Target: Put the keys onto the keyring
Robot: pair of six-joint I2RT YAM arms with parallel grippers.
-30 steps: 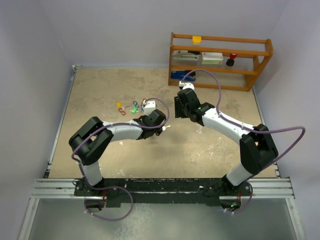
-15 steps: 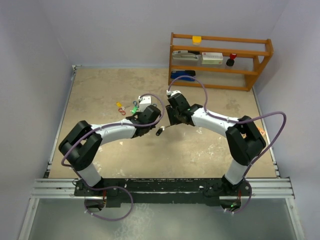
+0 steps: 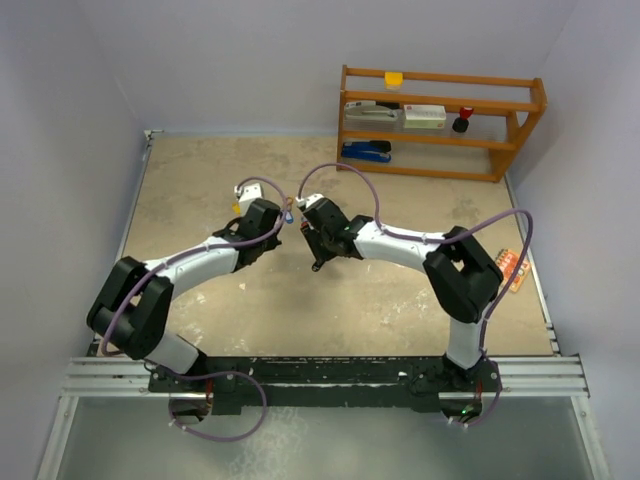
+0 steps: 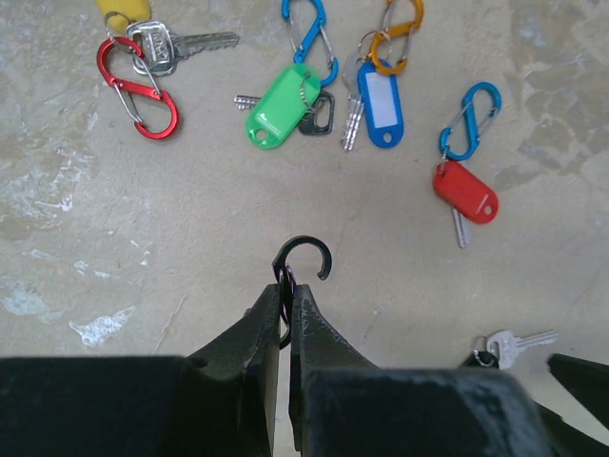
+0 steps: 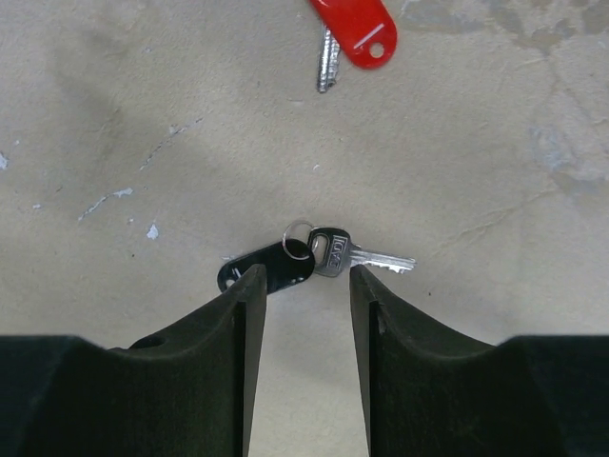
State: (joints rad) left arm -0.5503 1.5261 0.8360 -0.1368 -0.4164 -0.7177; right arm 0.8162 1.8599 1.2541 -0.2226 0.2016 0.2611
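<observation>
My left gripper [image 4: 287, 286] is shut on a black open-hook keyring [image 4: 303, 239], just above the table in front of the keys. Beyond it lie a yellow-tagged key [image 4: 157, 43], a green-tagged key [image 4: 279, 116], a blue-tagged key [image 4: 381, 105] and a red-tagged key [image 4: 466, 193]. My right gripper [image 5: 306, 276] is open, with its fingers on either side of a black fob [image 5: 262, 269] joined to a silver key [image 5: 366, 255] on the table. In the top view the left gripper [image 3: 265, 228] and the right gripper [image 3: 322, 250] stand close together mid-table.
S-shaped clips lie among the keys: a red one [image 4: 138, 88], a blue one [image 4: 309, 33], an orange one [image 4: 398, 33] and another blue one [image 4: 469, 119]. A wooden shelf [image 3: 440, 120] with small items stands at the back right. An orange object [image 3: 512, 268] lies at the right edge.
Both arms have swung left. The left gripper moved a little left near the key cluster. The right gripper moved left and now stands over the black fob.
</observation>
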